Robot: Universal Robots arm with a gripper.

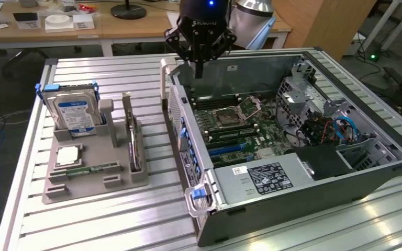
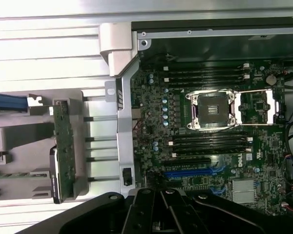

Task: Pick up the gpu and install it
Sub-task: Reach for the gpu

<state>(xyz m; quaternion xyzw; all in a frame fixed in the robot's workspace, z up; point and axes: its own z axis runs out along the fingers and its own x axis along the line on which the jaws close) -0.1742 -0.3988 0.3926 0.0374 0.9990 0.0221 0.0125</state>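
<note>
The gpu (image 1: 132, 140) stands on edge in a slot of the grey holder (image 1: 89, 180), on the exterior view's left of the open computer case (image 1: 292, 178). In the wrist view the gpu (image 2: 63, 146) shows edge-on as a green board with a dark fan bulge on one side. My gripper (image 1: 198, 74) hangs above the case's rear wall, well apart from the gpu, its black fingers drawn together with nothing between them. In the wrist view the gripper (image 2: 161, 197) looks down on the motherboard (image 2: 210, 146) with its blue expansion slot (image 2: 188, 172).
The holder also carries a silver hard drive (image 1: 75, 112) with a blue label, a processor (image 1: 68, 155) and a memory stick (image 1: 89, 170). Inside the case are the empty processor socket (image 1: 227, 116), drive cages and cables (image 1: 326, 128). Everything rests on a slatted metal table (image 1: 117, 225).
</note>
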